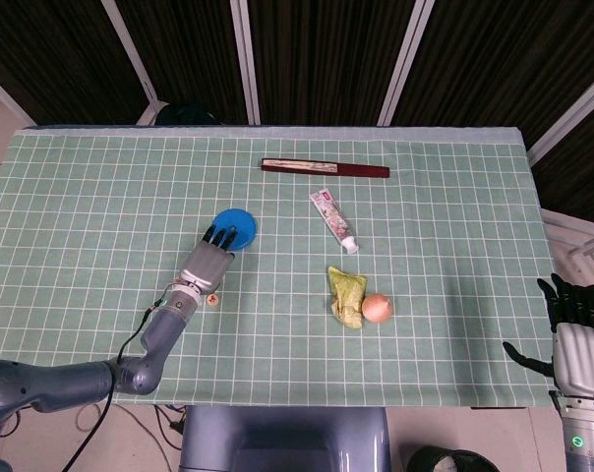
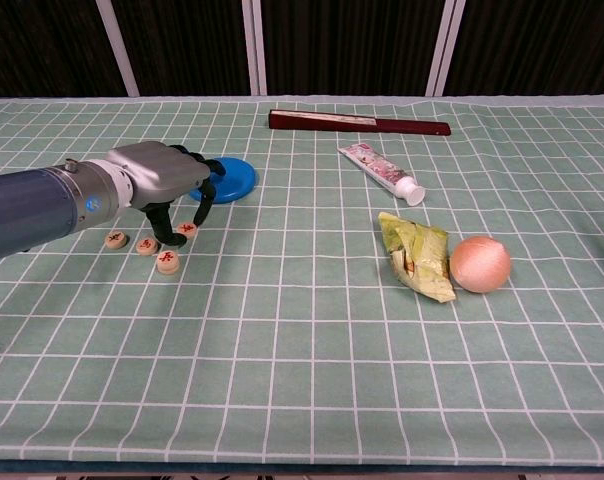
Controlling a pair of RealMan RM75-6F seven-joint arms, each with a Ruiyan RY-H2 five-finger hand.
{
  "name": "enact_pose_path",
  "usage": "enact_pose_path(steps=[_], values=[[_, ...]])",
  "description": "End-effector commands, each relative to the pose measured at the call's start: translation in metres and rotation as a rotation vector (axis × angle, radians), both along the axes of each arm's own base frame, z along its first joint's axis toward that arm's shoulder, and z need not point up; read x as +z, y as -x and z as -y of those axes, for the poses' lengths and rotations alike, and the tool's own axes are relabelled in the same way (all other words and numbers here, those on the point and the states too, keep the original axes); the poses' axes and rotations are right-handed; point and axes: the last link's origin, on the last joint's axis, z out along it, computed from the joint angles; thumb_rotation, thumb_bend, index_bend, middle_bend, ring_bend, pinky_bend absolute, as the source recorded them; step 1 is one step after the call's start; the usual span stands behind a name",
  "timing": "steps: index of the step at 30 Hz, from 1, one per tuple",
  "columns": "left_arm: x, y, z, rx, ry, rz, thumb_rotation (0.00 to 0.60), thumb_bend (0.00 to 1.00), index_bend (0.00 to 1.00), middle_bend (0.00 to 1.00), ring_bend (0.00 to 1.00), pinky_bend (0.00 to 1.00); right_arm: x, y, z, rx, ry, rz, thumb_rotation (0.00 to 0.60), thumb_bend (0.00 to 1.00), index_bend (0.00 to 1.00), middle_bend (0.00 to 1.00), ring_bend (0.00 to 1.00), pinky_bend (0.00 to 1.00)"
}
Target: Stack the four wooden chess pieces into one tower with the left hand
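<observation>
Four round wooden chess pieces lie on the green cloth at the left. In the chest view three of them point(image 2: 115, 239) point(image 2: 147, 246) point(image 2: 167, 261) sit loose in a short row. The fourth piece point(image 2: 186, 229) is just right of them, under my left hand point(image 2: 162, 180). That hand reaches down with curled fingers and pinches this piece against the cloth. In the head view my left hand point(image 1: 207, 264) hides most pieces; one piece point(image 1: 212, 298) shows beside its wrist. My right hand point(image 1: 575, 339) hangs off the table's right front corner, fingers apart, holding nothing.
A blue disc point(image 2: 229, 179) lies just behind my left hand. Further right are a toothpaste tube point(image 2: 382, 172), a crumpled yellow-green packet point(image 2: 419, 257) and an orange ball point(image 2: 480, 263). A dark red closed fan point(image 2: 359, 122) lies near the far edge.
</observation>
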Motion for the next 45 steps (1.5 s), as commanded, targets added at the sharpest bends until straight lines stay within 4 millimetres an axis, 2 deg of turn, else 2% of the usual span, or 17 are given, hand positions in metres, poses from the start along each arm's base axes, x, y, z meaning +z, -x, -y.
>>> enact_pose_path(steps=[1,15,23,33,38,45], values=[[0.0,0.001,0.0,0.001,-0.001,-0.004,0.6,0.3,0.49,0.02,0.0,0.0,0.0,0.0,0.0,-0.001,0.0,0.0,0.6,0.23,0.08,0.01,0.0,0.0],[0.0,0.003,-0.001,0.005,-0.016,-0.032,0.6,0.31,0.54,0.03,0.0,0.0,0.0,0.0,0.0,-0.004,0.002,0.005,0.6,0.23,0.08,0.01,0.0,0.0],[0.009,-0.005,0.0,-0.017,-0.029,-0.013,0.6,0.32,0.55,0.03,0.0,0.0,0.0,0.0,0.0,-0.005,0.001,0.008,0.6,0.23,0.08,0.01,0.0,0.0],[0.036,-0.019,0.014,-0.069,-0.04,0.01,0.6,0.32,0.55,0.04,0.0,0.0,0.0,0.0,0.001,-0.005,0.0,0.009,0.6,0.23,0.08,0.01,0.0,0.0],[0.048,-0.013,0.026,-0.081,-0.03,0.008,0.6,0.32,0.55,0.04,0.0,0.0,0.0,0.0,0.001,-0.005,-0.001,0.008,0.6,0.23,0.08,0.01,0.0,0.0],[0.048,-0.004,0.038,-0.085,0.011,0.012,0.6,0.32,0.55,0.04,0.0,0.0,0.0,0.0,0.0,-0.006,0.004,0.008,0.6,0.23,0.08,0.01,0.0,0.0]])
